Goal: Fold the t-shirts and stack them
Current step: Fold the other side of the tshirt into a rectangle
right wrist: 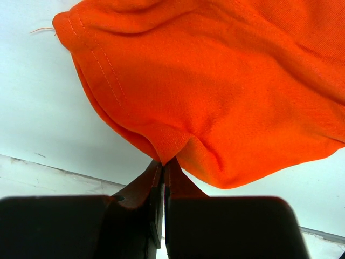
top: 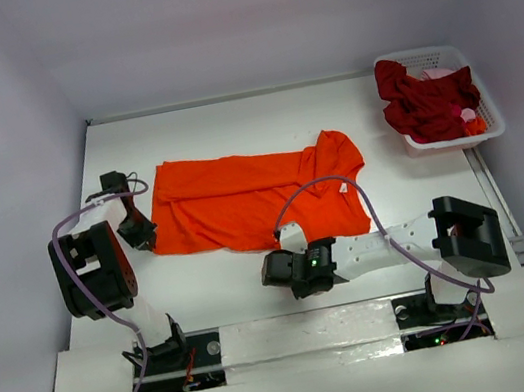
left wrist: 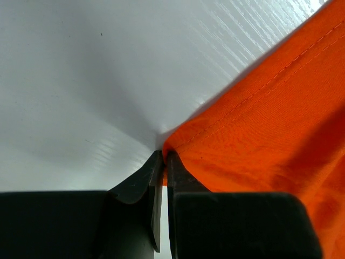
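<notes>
- The orange shirt [top: 252,198] lies spread out mid-surface [top: 228,121].
- The left fingers [left wrist: 145,181] pinch its 9 o'clock corner.
- The right fingers [right wrist: 137,189] pinch its 6 o'clock hem.
- Red shirts [top: 423,102] fill the basket [top: 425,55] at 2 o'clock.

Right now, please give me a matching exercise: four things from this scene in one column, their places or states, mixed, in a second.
1 orange t-shirt
2 dark red shirts
3 basket
4 left pincer

A far right of the table
B shut on a t-shirt corner
C spread mid-table
D heaped in the basket

Pairs: 1-C, 2-D, 3-A, 4-B
</notes>
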Robot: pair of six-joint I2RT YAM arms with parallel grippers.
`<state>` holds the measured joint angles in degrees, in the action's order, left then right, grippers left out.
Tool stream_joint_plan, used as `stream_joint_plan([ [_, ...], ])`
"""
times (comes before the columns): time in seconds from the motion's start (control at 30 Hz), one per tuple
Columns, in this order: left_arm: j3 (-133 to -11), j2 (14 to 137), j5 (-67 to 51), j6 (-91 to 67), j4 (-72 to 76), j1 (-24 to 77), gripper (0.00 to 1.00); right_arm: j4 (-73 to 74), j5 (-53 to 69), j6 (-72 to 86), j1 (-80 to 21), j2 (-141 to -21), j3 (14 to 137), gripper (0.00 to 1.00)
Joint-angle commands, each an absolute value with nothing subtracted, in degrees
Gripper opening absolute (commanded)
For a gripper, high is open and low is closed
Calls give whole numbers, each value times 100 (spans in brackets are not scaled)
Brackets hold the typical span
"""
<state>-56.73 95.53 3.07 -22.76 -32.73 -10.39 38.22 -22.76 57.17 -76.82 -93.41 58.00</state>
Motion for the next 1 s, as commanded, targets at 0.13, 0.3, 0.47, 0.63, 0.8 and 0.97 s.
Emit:
stream_joint_plan([
  [0.13,-5993,9273,194,-2224,-3717,-1107,0,3805,-2558,5678,-7463,-9018,5792,0],
  [0.3,-6372,9114,53,-2250,-3902,-1107,0,3928,-2522,5433,-6901,-8501,5748,0],
  [0.47,-6504,9149,-193,-2320,-3841,-1107,0,4227,-2628,5072,-6398,-8288,6142,0],
  [0.63,-6504,9167,-351,-2373,-3718,-1107,0,4350,-2646,4852,-6162,-8315,6337,0],
  [0.8,-6662,9255,-351,-2373,-3700,-1107,0,4386,-2549,4694,-5636,-8139,6337,0],
  [0.97,-6855,9325,-404,-2426,-3665,-1107,0,4447,-2557,4342,-5063,-7911,6354,0],
])
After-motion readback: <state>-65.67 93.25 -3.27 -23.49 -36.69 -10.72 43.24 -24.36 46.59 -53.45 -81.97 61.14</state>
